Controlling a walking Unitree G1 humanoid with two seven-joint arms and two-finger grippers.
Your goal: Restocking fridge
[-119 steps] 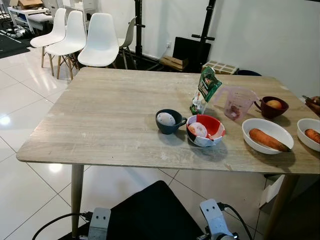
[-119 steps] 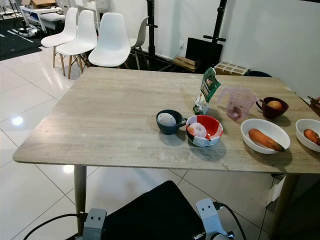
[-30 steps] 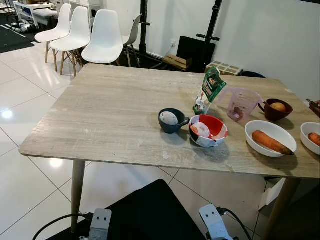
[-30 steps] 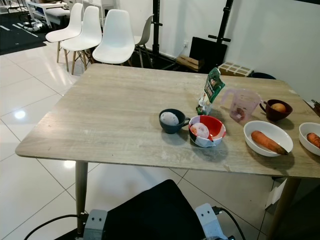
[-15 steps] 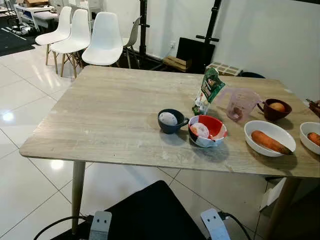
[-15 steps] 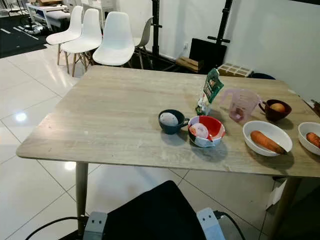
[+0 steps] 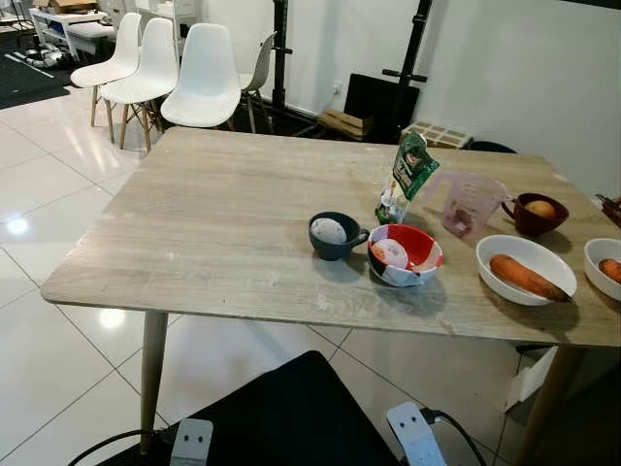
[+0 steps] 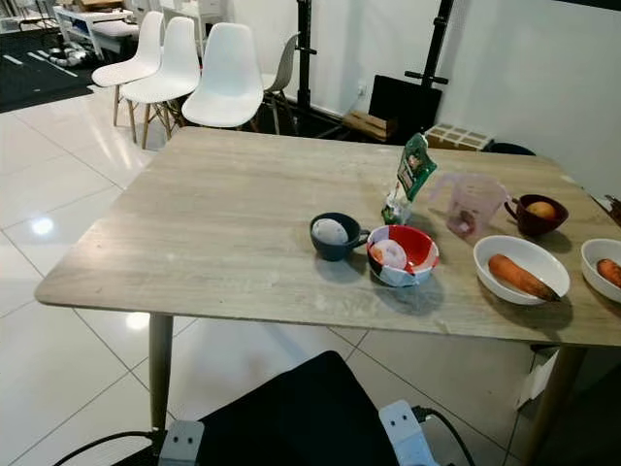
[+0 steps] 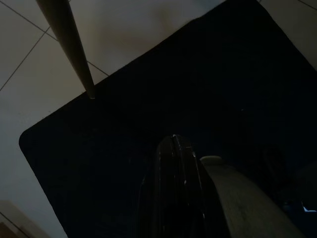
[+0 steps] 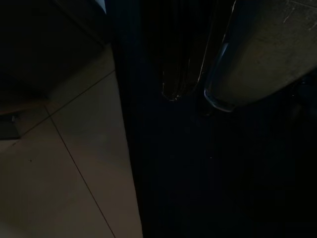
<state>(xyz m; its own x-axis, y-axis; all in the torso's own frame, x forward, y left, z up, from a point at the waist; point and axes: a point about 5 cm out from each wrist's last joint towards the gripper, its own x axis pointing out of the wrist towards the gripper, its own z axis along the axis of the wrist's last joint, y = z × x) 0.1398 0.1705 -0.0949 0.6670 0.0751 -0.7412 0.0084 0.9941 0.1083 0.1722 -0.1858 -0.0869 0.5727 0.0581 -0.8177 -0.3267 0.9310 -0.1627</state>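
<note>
A wooden table (image 7: 213, 223) stands in front of me with food on its right half. A dark blue cup (image 7: 333, 235) holds a pale round thing. Beside it a red bowl (image 7: 405, 254) holds white items. Behind them lean a green pouch (image 7: 408, 177) and a pink measuring jug (image 7: 471, 202). A dark red mug (image 7: 536, 213) holds a yellow fruit. A carrot (image 7: 522, 276) lies in a white oval dish (image 7: 529, 254), another in a white bowl (image 7: 604, 264) at the right edge. Both arms hang low beneath the table's near edge. The left gripper (image 9: 173, 144) and right gripper (image 10: 172, 94) are shut and empty, over a black floor mat.
White chairs (image 7: 199, 78) stand past the table's far left corner. Black stands (image 7: 419, 39) and a cardboard box (image 7: 342, 121) sit against the back wall. White tiled floor (image 7: 49, 194) lies to the left. A table leg (image 7: 148, 374) is close at lower left.
The camera has shifted slightly, and my wrists sit lower at the frame's bottom edge. Nothing on the table has moved.
</note>
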